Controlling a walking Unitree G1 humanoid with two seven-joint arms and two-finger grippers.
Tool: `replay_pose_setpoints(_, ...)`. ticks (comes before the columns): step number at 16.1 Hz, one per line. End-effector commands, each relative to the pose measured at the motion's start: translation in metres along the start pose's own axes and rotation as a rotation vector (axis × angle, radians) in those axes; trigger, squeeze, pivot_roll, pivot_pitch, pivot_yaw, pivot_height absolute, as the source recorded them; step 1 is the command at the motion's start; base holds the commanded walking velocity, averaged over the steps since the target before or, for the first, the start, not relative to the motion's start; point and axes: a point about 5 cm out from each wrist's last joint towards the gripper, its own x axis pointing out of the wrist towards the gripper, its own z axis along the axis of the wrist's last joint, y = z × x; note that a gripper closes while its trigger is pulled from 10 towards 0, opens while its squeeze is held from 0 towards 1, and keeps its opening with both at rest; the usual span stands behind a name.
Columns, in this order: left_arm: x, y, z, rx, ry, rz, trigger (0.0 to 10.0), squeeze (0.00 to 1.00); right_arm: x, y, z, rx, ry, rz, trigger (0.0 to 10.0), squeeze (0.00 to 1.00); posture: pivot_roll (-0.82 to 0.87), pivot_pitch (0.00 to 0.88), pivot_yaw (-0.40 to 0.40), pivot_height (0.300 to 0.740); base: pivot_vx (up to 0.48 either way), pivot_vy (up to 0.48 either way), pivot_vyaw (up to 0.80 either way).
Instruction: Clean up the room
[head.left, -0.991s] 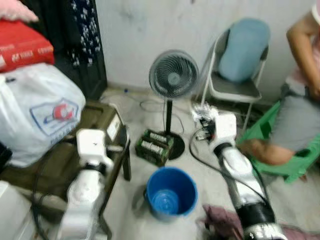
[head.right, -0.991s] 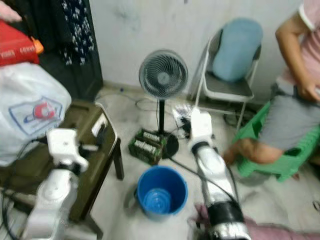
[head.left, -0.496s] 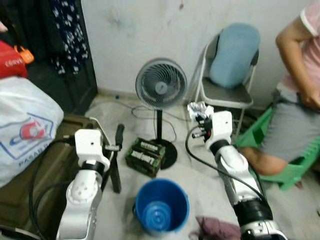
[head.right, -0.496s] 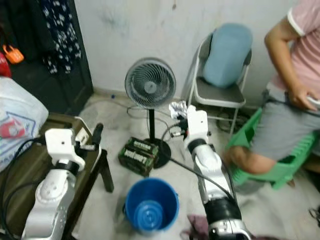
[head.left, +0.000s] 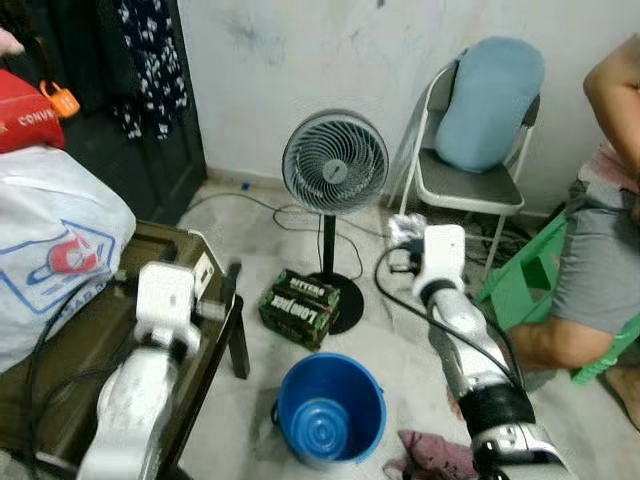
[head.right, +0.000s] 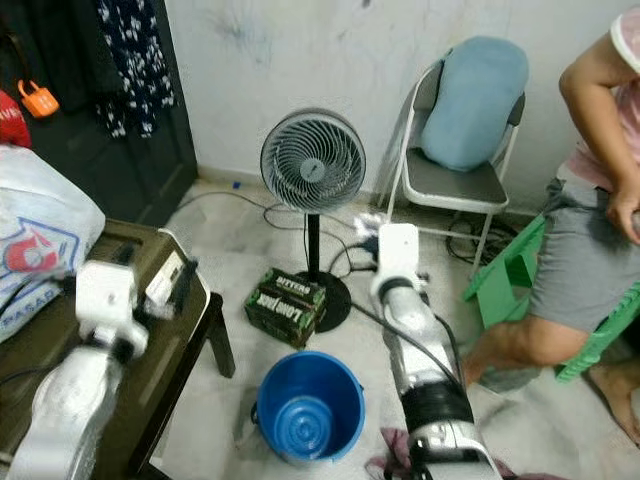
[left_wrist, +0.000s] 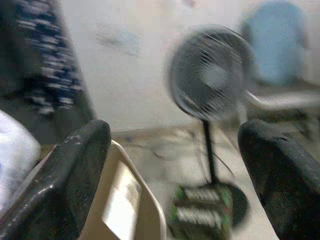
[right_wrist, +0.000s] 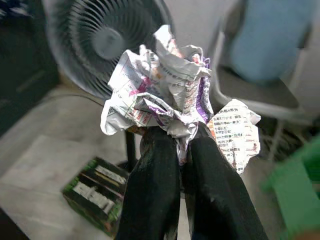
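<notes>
the right pincer (right_wrist: 182, 150) is clamped on a crumpled printed paper wad (right_wrist: 165, 95) beside the fan; the left pincer (left_wrist: 175, 165) gapes wide, holding nothing, over the dark surface (head.right: 150, 330).

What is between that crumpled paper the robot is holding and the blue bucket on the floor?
Nothing visible. The right gripper holds the crumpled paper in the air beside the fan; the blue bucket sits open on the floor below.
</notes>
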Motion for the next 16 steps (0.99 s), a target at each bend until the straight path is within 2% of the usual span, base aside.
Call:
replay_pose_setpoints(1, -0.006, -0.008, 0.003, 0.014, -0.002, -0.102, 10.0, 0.00, -0.001, -0.004, -0.008, -0.022, 0.049, -0.036, 10.0, 0.00, 0.06, 0.000, -0.049, 0.740, 0.000, 0.000, 0.00)
replay_pose_setpoints(2, -0.016, -0.012, 0.003, 0.032, 0.012, -0.179, 10.0, 0.00, -0.003, -0.005, -0.012, -0.035, 0.066, -0.065, 10.0, 0.00, 0.06, 0.000, -0.040, 0.740, 0.000, 0.000, 0.00)
replay_pose_setpoints(3, -0.026, -0.016, 0.003, 0.102, 0.018, -0.258, 10.0, 0.00, -0.005, -0.006, -0.017, -0.055, 0.087, -0.088, 10.0, 0.00, 0.07, 0.007, -0.028, 0.740, 0.000, 0.000, 0.00)
replay_pose_setpoints(5, -0.044, -0.015, 0.006, 0.128, 0.046, -0.305, 10.0, 0.00, -0.010, -0.005, -0.024, -0.036, 0.115, -0.108, 10.0, 0.00, 0.09, 0.078, 0.015, 0.740, 0.000, 0.000, 0.00)
replay_pose_setpoints(6, -0.047, -0.015, 0.006, 0.129, 0.052, -0.307, 10.0, 0.00, -0.011, -0.005, -0.026, -0.029, 0.123, -0.111, 10.0, 0.00, 0.09, 0.078, 0.015, 0.740, 0.000, 0.000, 0.00)
replay_pose_setpoints(7, -0.058, -0.014, 0.011, 0.138, 0.063, -0.334, 10.0, 0.00, -0.014, 0.000, -0.033, 0.009, 0.157, -0.111, 10.0, 0.00, 0.12, 0.118, 0.050, 0.740, 0.000, 0.000, 0.00)
replay_pose_setpoints(8, -0.063, -0.013, 0.016, 0.154, 0.066, -0.355, 10.0, 0.00, -0.014, 0.004, -0.035, 0.019, 0.168, -0.103, 10.0, 0.00, 0.14, 0.132, 0.062, 0.740, 0.000, 0.000, 0.00)
replay_pose_setpoints(9, -0.066, -0.007, 0.025, 0.166, 0.059, -0.364, 10.0, 0.00, -0.014, 0.015, -0.038, 0.057, 0.206, -0.077, 10.0, 0.00, 0.15, 0.155, 0.078, 0.740, 0.000, 0.000, 0.00)
replay_pose_setpoints(11, -0.072, -0.001, 0.032, 0.178, 0.066, -0.362, 10.0, 0.00, -0.014, 0.024, -0.037, 0.071, 0.208, -0.066, 10.0, 0.00, 0.17, 0.191, 0.108, 0.740, 0.000, 0.000, 0.00)
replay_pose_setpoints(16, -0.093, 0.003, 0.040, 0.181, 0.151, -0.411, 10.0, 0.00, -0.007, 0.054, -0.035, 0.109, 0.248, -0.002, 10.0, 0.00, 0.22, 0.255, 0.155, 0.740, 0.000, 0.000, 0.00)
